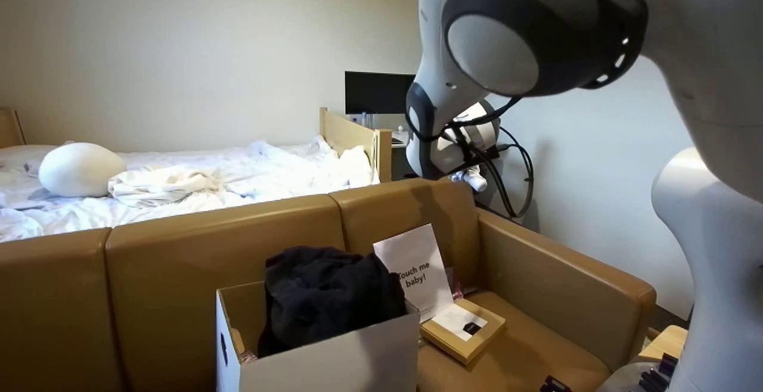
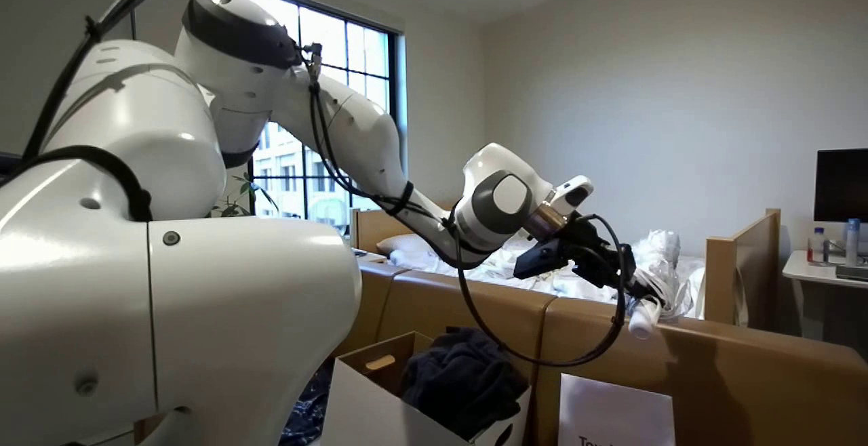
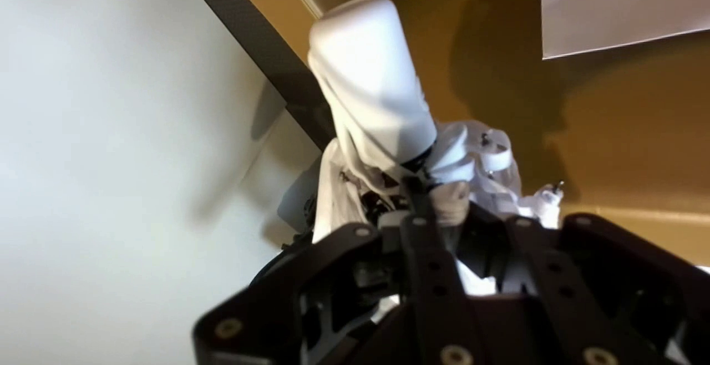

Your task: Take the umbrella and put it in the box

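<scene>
White umbrella [image 2: 664, 276] gripped by the gripper [image 2: 647, 291]: fingers [image 3: 420, 248] clamped around its bundled part, close to the handle [image 3: 370, 76]. Exact pinch point can't be made out, as the wrist view is dark and blurred there. Handle pointed out past the fingertips, angled downward from the gripper in an exterior view; loose white fabric and straps bunched around the fingertips and above them. Umbrella held up outside the box [image 1: 328, 362].

Box: white-sided, open-topped, with a cut-out hand hole, seen lower than the gripper and to its left in both exterior views, well apart from it. Filled with dark cloth [image 1: 334, 296], heaped above the rim.

Brown sofa [image 1: 226, 237]: backrest seen lower than the gripper in both exterior views. White sheet [image 1: 415, 273], printed "Touch me baby!", tilted up below the gripper, just beside the box. Flat yellowish carton [image 1: 459, 341] with a white label laid on the sofa seat, also below the gripper, at the foot of the sheet. Black cable [image 2: 563, 363] looped below the gripper. Bed [image 1: 256, 168] with rumpled white bedding seen beyond the gripper and sofa; dark monitor [image 2: 842, 185] seen to the gripper's right in an exterior view.
</scene>
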`<state>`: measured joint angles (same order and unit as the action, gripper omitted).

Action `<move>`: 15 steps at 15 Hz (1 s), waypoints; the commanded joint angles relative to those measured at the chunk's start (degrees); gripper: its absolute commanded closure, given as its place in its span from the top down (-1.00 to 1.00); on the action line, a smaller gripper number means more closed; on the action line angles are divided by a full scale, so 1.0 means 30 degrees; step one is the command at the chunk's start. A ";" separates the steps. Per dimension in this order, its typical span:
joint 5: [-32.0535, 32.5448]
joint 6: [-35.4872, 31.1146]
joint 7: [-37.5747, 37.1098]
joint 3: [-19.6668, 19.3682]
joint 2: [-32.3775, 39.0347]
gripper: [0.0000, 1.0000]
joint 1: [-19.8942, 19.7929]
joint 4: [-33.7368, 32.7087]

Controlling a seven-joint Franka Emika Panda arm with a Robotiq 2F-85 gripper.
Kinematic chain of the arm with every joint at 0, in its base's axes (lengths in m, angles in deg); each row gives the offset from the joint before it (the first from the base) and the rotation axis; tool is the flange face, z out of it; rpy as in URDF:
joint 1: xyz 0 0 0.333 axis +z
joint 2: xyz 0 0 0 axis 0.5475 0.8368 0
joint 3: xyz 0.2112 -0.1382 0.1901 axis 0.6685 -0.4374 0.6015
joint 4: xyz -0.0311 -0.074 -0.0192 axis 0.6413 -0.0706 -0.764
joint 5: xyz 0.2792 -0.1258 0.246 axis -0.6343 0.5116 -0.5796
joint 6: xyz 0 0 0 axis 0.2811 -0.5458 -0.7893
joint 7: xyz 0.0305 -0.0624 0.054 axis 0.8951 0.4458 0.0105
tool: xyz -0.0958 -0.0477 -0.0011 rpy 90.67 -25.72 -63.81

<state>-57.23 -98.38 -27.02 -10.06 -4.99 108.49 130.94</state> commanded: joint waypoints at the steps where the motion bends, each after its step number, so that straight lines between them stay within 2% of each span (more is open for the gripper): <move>1: 0.2565 0.0761 0.1885 0.0429 -0.4388 -0.88 -0.1589 -0.0821; 5: 0.4936 0.0189 0.2735 0.2071 -0.7289 -0.88 -0.2415 -0.0025; 7: 0.6006 -0.0272 0.2862 0.3431 -0.8348 -0.89 -0.2954 0.0610; 11: 0.8364 -0.1221 0.3021 0.4731 -0.9976 -0.89 -0.2497 0.2645; 12: 0.8125 -0.1300 0.3603 0.4839 -1.0074 -0.90 -0.2070 0.2952; 15: 0.8991 -0.2124 0.4762 0.5401 -1.0947 -0.89 -0.1853 0.3920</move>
<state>-33.20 -101.19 -18.00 5.89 -32.59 102.33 139.38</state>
